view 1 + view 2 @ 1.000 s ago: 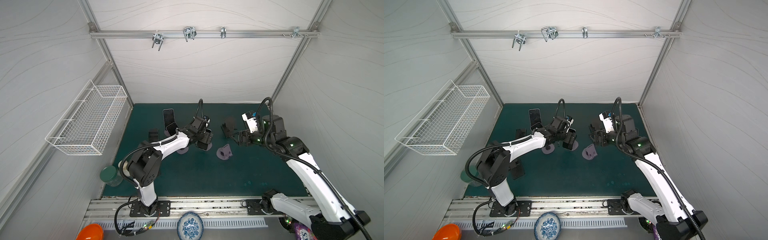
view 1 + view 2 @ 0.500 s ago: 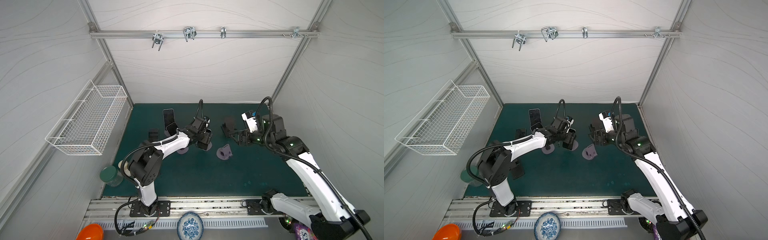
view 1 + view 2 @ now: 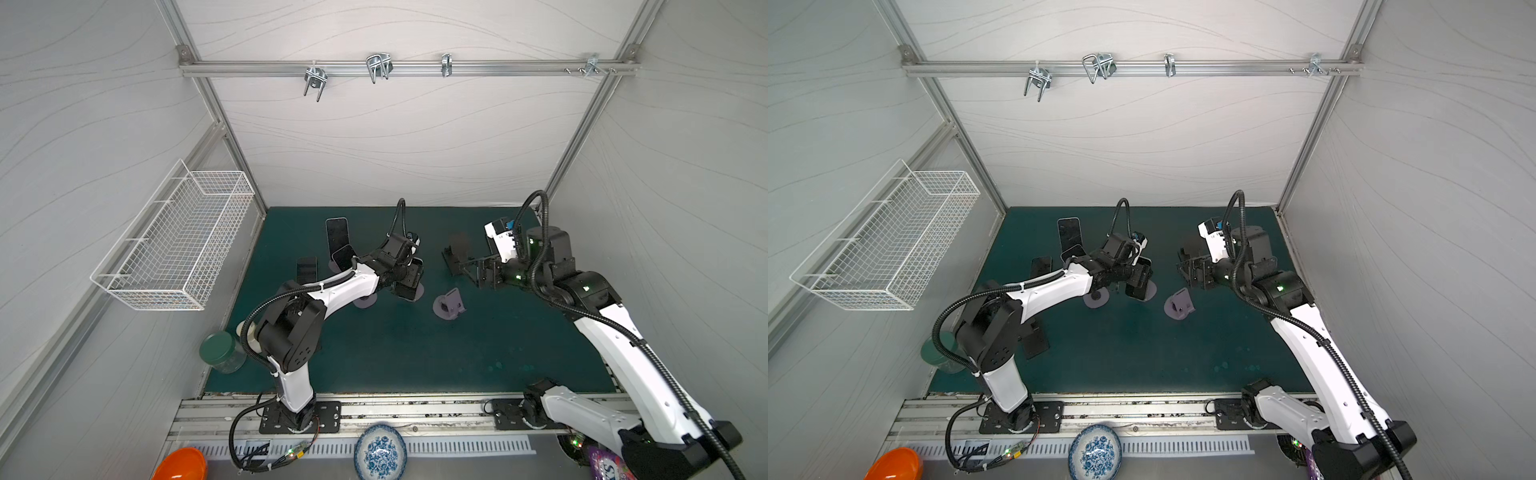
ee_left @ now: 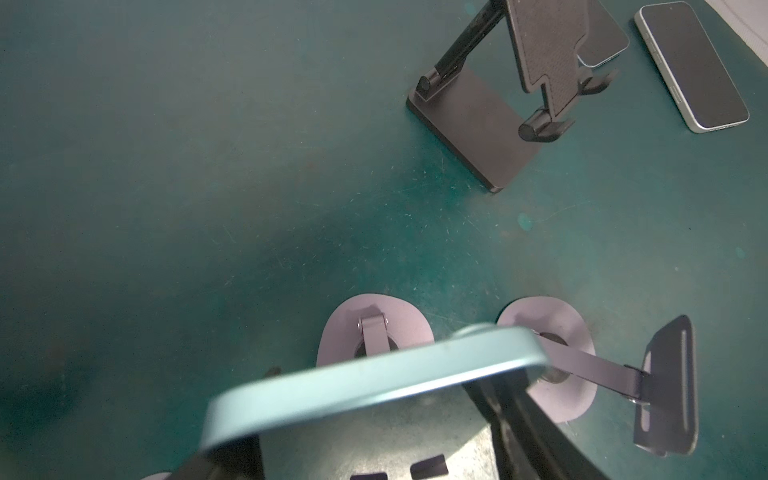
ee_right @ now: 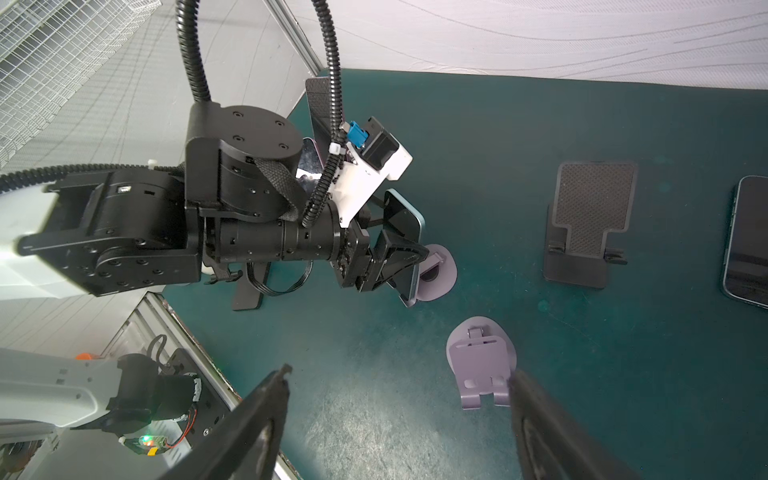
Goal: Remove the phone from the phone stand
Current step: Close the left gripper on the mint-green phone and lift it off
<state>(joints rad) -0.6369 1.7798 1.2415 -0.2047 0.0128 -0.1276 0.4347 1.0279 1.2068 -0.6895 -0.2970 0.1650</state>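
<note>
Top view: left pincer point(image 3: 409, 275) clenched on phone point(image 3: 406, 289), just over purple stand point(image 3: 420, 291), mid-desk point(image 3: 374, 353).
Left wrist: phone's teal edge crosses above stand base.
Right wrist: right pincer point(image 5: 401, 372) released, empty, apart from phone.

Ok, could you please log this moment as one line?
left hand: shut on phone | phone: at purple stand | right hand: open, empty
</note>
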